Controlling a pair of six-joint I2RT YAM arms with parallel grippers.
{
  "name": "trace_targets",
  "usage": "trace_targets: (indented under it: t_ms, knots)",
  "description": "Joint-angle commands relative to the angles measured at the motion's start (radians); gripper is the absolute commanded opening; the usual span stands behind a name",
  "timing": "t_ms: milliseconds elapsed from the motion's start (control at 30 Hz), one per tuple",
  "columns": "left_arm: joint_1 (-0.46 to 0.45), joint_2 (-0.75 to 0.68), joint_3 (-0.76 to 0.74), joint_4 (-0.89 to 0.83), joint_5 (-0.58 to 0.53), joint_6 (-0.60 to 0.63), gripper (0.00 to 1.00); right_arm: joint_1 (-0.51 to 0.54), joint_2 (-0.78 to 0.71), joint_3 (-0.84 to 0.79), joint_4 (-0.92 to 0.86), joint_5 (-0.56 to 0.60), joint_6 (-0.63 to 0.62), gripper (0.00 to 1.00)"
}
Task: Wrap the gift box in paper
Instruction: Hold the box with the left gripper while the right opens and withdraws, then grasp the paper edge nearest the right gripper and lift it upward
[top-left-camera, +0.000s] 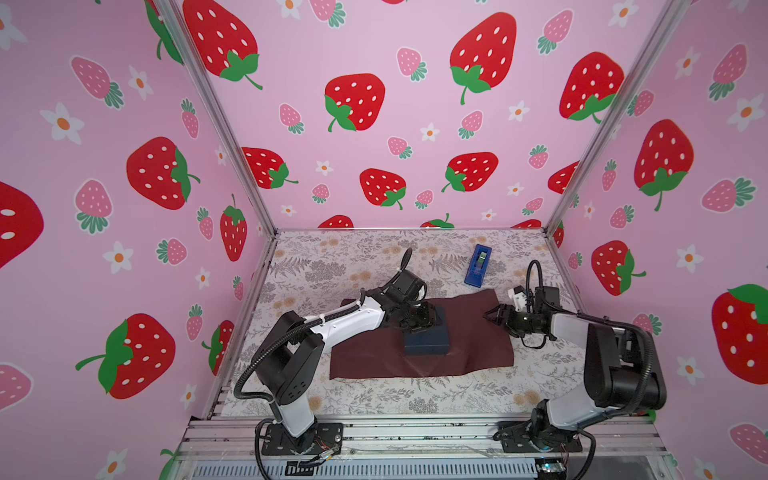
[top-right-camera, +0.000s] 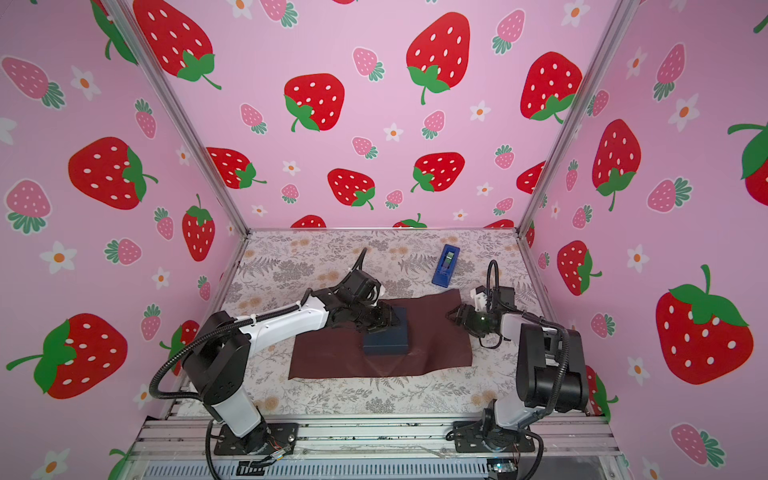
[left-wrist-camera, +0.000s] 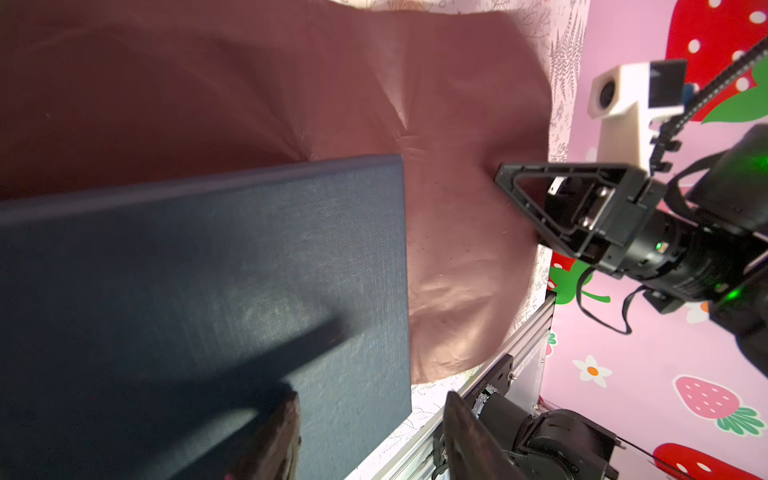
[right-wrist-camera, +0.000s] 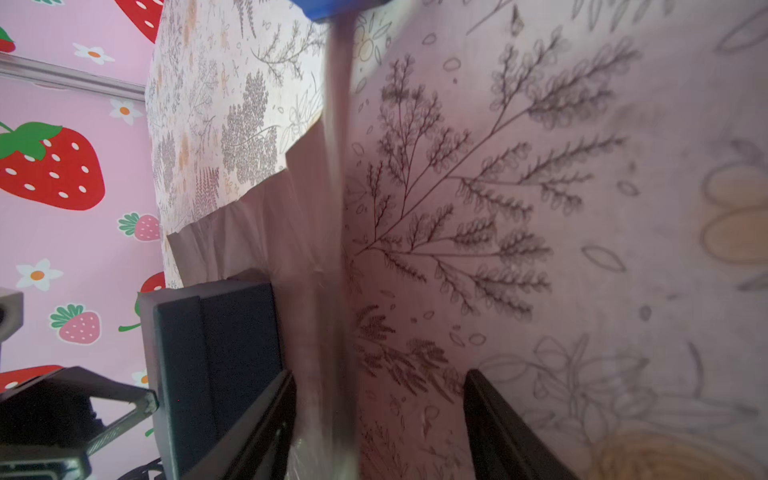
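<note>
You have the small dark navy cardboard gift box (top-left-camera: 427, 343) sitting near the middle of the large dark maroon wrapping paper (top-left-camera: 374, 357); the sheet lies spread flat on the floral-patterned tabletop (top-left-camera: 332, 266), unfolded, and rumpled a little to the right of the box. Your left gripper (top-left-camera: 422, 325) hangs over the far left part of the box's top; in the left wrist view its fingers (left-wrist-camera: 274, 432) stand apart, one above the lid and the other out past the box's edge, gripping nothing. Your right gripper (top-left-camera: 491, 316) sits low at the paper's right edge; its jaws are spread as well, and in the right wrist view the raised, blurred edge of the paper runs through the gap between them; you cannot tell whether either finger touches it. A bright blue plastic tape dispenser (top-left-camera: 478, 266) lies just beyond the paper's far edge, toward the right.
</note>
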Motion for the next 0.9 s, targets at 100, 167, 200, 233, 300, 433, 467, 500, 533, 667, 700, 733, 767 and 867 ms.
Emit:
trace_targets:
  t_ms: [100,167,200,233,300,433,467,500,533,667,700,733,767,867]
  knots:
    - [0.000,0.021,-0.023,-0.028,-0.018,-0.013,0.58,0.000,-0.128,-0.110,-0.034,-0.018,0.057,0.68]
    - [0.000,0.018,-0.024,-0.031,-0.022,-0.013,0.58,0.000,-0.181,-0.127,-0.072,0.012,0.064,0.68]
    - [0.002,0.016,-0.025,-0.033,-0.023,-0.012,0.58,-0.001,-0.211,-0.135,-0.097,0.037,0.073,0.67]
    - [0.002,0.015,-0.024,-0.036,-0.026,-0.011,0.58,0.000,-0.239,-0.142,-0.118,0.070,0.092,0.66]
    - [0.002,0.015,-0.021,-0.042,-0.030,-0.010,0.58,0.002,-0.313,-0.169,-0.143,0.117,0.144,0.64]
    - [0.002,0.013,-0.017,-0.049,-0.035,-0.010,0.58,0.016,-0.451,-0.196,-0.201,0.160,0.194,0.59]
    - [0.002,0.013,-0.017,-0.050,-0.037,-0.010,0.58,0.018,-0.477,-0.193,-0.226,0.176,0.193,0.58]
    - [0.002,0.011,-0.017,-0.051,-0.037,-0.011,0.58,0.020,-0.501,-0.187,-0.249,0.189,0.186,0.57]
    - [0.002,0.011,-0.016,-0.053,-0.038,-0.012,0.58,0.020,-0.515,-0.179,-0.278,0.199,0.180,0.56]
    - [0.002,0.012,-0.012,-0.056,-0.037,-0.012,0.58,0.030,-0.550,-0.154,-0.348,0.218,0.154,0.45]
    - [0.002,0.012,-0.012,-0.058,-0.038,-0.012,0.58,0.034,-0.553,-0.148,-0.360,0.227,0.148,0.42]
    - [0.002,0.012,-0.010,-0.059,-0.039,-0.012,0.58,0.038,-0.560,-0.145,-0.365,0.234,0.146,0.38]
    - [0.002,0.012,-0.010,-0.059,-0.040,-0.012,0.58,0.042,-0.565,-0.144,-0.365,0.239,0.147,0.35]
    - [0.002,0.007,-0.007,-0.057,-0.039,-0.012,0.59,0.062,-0.572,-0.135,-0.368,0.250,0.158,0.23]
